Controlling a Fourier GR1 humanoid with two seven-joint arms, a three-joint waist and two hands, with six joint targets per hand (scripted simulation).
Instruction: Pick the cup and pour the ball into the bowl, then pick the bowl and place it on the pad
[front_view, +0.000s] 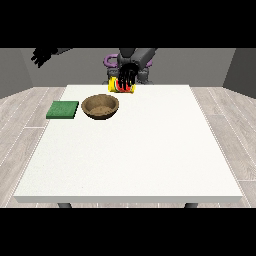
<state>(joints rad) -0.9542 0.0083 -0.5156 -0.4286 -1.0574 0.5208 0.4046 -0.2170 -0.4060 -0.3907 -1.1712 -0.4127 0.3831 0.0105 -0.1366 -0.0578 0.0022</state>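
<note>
One view only, so nothing is shared with a second one. The camera stands across the bench (150, 150) from the robot (135, 60) and faces it, set above bench height and tilted down, so the whole white top shows from near edge to far edge. It sits well back: the robot is small at the top, grey walls rise behind it, and wooden floor (230, 130) shows on both sides of the bench.

hand at the view's left (43, 55) raised high off to the side, other hand (126, 76) lowered, fingers pointing down.
</note>
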